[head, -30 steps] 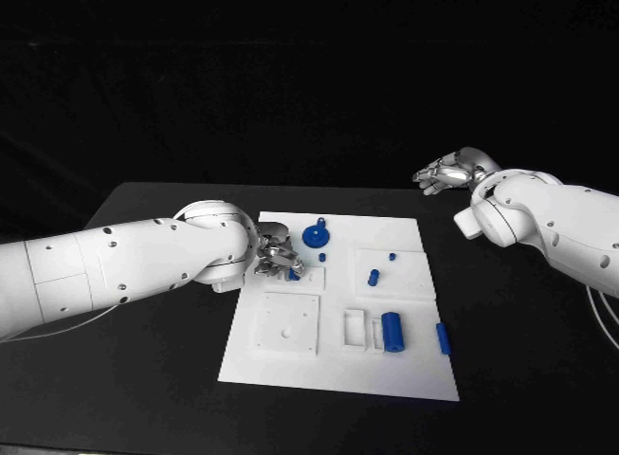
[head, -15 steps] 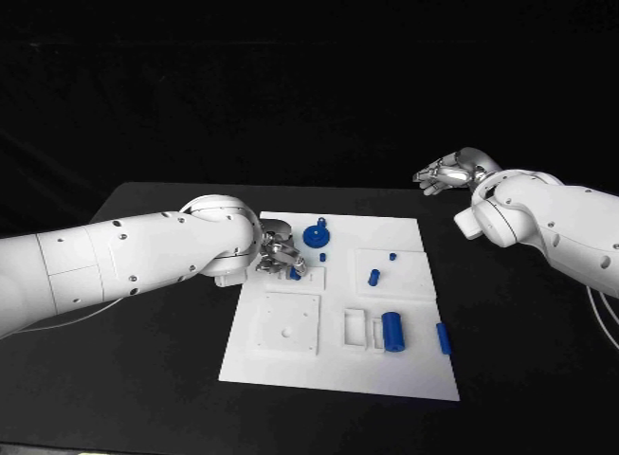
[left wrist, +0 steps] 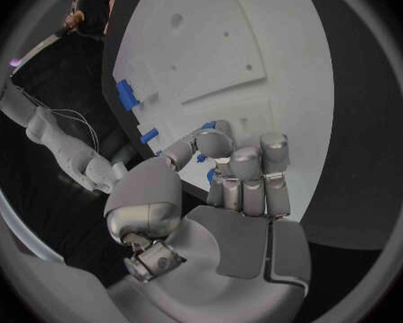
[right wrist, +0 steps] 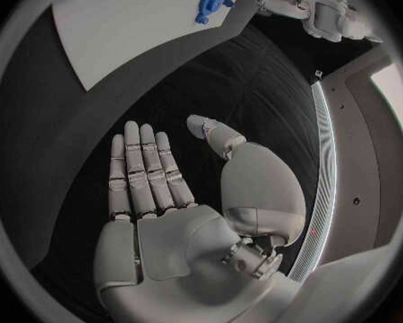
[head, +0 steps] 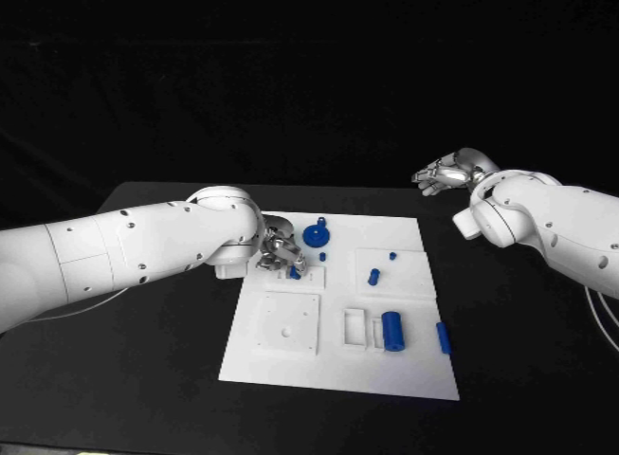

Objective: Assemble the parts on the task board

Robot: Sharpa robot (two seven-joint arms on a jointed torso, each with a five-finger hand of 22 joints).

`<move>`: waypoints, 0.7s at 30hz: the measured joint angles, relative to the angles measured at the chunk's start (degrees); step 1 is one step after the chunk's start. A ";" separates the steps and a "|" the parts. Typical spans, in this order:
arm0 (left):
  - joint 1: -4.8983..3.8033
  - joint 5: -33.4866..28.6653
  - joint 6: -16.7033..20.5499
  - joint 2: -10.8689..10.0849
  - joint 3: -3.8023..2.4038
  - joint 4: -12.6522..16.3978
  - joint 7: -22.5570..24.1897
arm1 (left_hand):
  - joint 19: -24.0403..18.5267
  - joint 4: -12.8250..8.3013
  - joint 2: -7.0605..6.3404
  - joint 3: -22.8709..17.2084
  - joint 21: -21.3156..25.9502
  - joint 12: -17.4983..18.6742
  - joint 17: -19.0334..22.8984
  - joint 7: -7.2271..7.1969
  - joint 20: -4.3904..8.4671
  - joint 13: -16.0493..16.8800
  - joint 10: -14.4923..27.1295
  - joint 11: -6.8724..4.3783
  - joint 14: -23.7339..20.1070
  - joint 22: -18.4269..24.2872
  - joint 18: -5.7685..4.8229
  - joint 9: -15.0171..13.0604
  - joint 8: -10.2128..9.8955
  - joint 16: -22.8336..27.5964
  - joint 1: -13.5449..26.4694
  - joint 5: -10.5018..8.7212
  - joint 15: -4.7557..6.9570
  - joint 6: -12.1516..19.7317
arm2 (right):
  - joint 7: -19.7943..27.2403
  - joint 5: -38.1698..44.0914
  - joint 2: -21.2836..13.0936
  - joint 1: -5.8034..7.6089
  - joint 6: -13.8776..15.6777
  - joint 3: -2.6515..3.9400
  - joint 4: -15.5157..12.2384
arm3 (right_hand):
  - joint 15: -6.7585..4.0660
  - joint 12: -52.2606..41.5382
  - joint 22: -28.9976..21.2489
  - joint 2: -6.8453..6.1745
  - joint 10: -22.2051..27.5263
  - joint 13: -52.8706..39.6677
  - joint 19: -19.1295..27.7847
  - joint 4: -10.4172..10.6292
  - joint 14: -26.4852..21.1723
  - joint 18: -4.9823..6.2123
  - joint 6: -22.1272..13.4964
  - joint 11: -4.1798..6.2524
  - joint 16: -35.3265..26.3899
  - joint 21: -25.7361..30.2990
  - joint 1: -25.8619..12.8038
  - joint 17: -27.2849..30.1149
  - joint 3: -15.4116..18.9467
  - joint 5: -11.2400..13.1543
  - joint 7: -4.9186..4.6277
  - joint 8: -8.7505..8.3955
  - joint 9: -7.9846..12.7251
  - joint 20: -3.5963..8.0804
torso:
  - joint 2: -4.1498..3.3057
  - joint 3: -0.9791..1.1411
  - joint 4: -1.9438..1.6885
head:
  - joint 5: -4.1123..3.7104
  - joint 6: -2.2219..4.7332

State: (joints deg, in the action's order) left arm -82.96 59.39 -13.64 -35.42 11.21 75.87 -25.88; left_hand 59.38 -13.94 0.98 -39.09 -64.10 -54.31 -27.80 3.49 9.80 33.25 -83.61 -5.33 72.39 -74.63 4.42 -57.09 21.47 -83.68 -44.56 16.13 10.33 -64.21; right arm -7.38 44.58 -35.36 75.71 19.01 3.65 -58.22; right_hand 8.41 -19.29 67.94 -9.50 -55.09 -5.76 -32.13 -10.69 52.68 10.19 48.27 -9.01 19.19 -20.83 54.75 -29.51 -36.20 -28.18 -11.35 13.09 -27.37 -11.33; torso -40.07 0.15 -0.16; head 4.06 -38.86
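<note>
A white left arm (head: 118,251) is reaching in over a black bench (head: 145,379), and since the frame a second ago its elbow and shoulder casing have been swinging a little further toward the board while the hand stays low at the same spot. The left hand (head: 280,254) is hovering at the upper left part of the white task board (head: 336,374), its fingers (left wrist: 247,172) curling down around a small blue part (head: 294,272). The left wrist view is showing those fingers bunching close together with a scrap of blue (left wrist: 207,127) peeking beside the fingertips, but whether the part is actually being gripped cannot be told.

Moving right across the board, a round blue piece with a loop (head: 318,234) is lying near the top edge, then a short blue peg (head: 373,277), a larger blue cylinder (head: 391,332) beside a rectangular slot, and a blue bar (head: 444,338) at the right margin.

Farther right, the right hand (head: 448,174) is hanging released above the bare bench, well apart from the board, unchanged from before. Its wrist view is showing the palm (right wrist: 179,222) flat and fingers straight, holding nothing, with the looped blue piece (right wrist: 209,3) far off.
</note>
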 measured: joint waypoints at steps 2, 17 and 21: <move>-0.01 -0.04 -0.12 0.17 0.00 -0.20 -0.05 | 0.00 0.00 0.00 0.00 0.00 0.00 0.00 -0.10 0.00 -0.01 0.00 0.00 0.00 0.00 -0.01 0.00 0.00 0.00 0.00 0.00 0.00 -0.11 | 0.00 0.00 0.01 -0.01 -0.01 0.00 0.01 | 0.00 0.00 0.01 0.00 0.00 0.01 0.00 0.00 0.00 0.00 -0.02 0.00 0.00 0.00 0.00 0.00 0.00 0.00 -0.02 0.00 0.01 0.00 | 0.00 -0.01 0.00 | -0.06 -0.01; 0.00 -0.61 0.11 0.38 0.09 -0.64 -0.24 | 0.00 2.89 0.49 0.98 0.00 0.00 0.63 -0.72 0.00 -0.60 0.00 0.00 0.00 0.01 -0.01 -0.37 -0.19 -0.40 0.48 -4.44 0.00 -1.76 | 0.01 0.00 0.05 -0.08 -0.07 0.00 0.03 | -0.01 0.00 0.22 0.00 0.00 0.44 0.22 -0.16 0.01 0.00 -0.15 0.00 0.00 0.23 0.00 0.13 0.15 -1.51 -0.15 0.00 0.29 -0.22 | 0.02 -0.05 -0.08 | -0.22 0.09; 0.03 -0.63 0.25 0.38 0.12 -0.68 -0.35 | -0.12 3.80 0.72 1.26 0.00 0.00 0.76 -1.02 -0.12 -0.70 0.00 0.00 -0.06 0.01 0.00 -0.30 -0.21 -0.40 0.71 -4.88 0.07 -2.42 | 0.01 0.00 0.04 -0.09 -0.07 0.00 0.03 | -0.01 0.00 0.26 0.00 0.00 0.51 0.22 -0.16 0.01 0.00 -0.15 0.00 0.00 0.23 0.00 0.18 0.16 -1.52 -0.15 0.00 0.29 -0.22 | 0.02 -0.08 -0.09 | -0.23 0.09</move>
State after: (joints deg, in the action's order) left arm -82.92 58.76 -13.39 -35.04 11.33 75.19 -26.23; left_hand 59.26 -10.14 1.69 -37.84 -64.10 -54.31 -27.03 2.47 9.68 32.55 -83.62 -5.34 72.33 -74.62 4.42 -57.39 21.25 -84.08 -43.85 11.25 10.40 -66.63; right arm -7.38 44.58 -35.32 75.62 18.94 3.65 -58.18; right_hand 8.40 -19.29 68.20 -9.50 -55.09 -5.25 -31.91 -10.85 52.69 10.20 48.11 -9.01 19.19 -20.61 54.75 -29.33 -36.04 -29.71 -11.49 13.09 -27.08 -11.55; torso -40.05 0.07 -0.25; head 3.84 -38.77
